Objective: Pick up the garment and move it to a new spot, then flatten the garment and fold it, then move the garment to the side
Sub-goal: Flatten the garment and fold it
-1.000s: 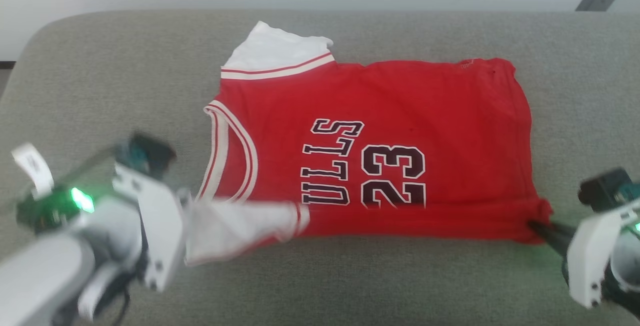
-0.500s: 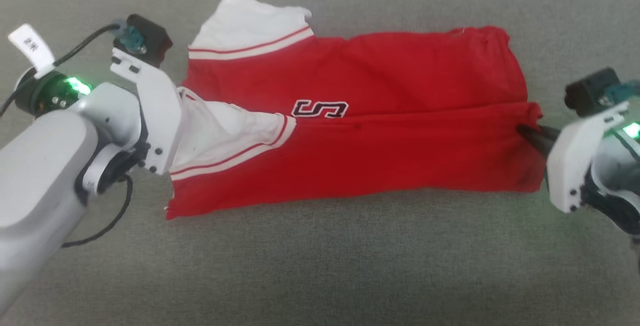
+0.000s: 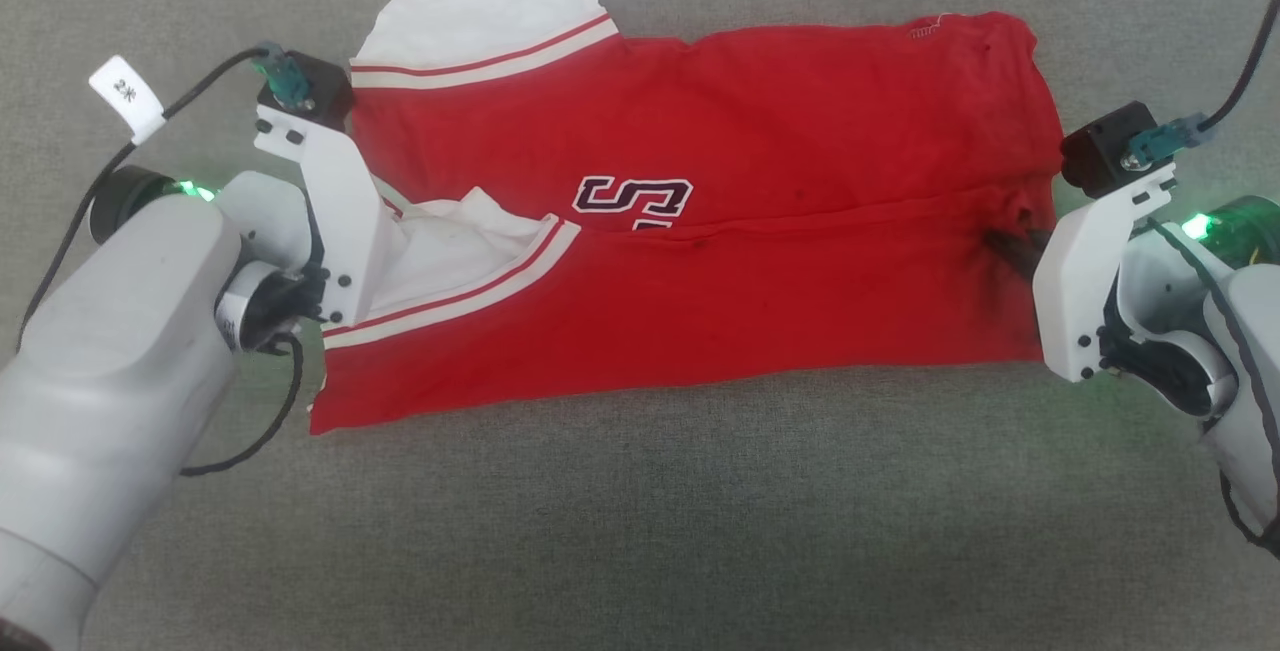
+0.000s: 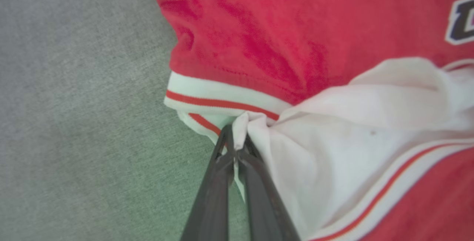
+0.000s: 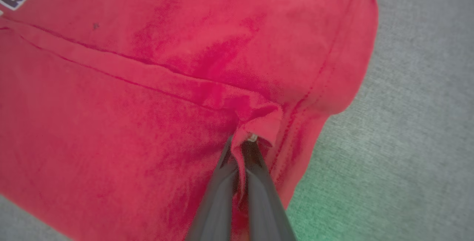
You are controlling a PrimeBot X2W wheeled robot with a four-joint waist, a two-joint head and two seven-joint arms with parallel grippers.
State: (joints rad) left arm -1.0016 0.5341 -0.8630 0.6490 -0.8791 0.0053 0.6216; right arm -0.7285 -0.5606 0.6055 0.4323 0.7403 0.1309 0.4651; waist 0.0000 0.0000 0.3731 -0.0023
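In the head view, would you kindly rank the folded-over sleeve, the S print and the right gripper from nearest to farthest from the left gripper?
1. Sleeve: pinched by the left gripper, at the garment's left end.
2. S print: mid-garment, further right.
3. Right gripper: far right, shut on the garment's other end.

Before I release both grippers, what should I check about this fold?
1. The left gripper shut on the garment's near sleeve: ok.
2. The right gripper shut on the red hem corner: ok.
3. The folded edge fairly straight between the grips: ok.
4. That near sleeve lying flat: not ok, bunched at the left gripper.
5. The far sleeve tucked in: not ok, it juts beyond the body.
6. Pinched corners resting on the grey cushion: cannot tell.
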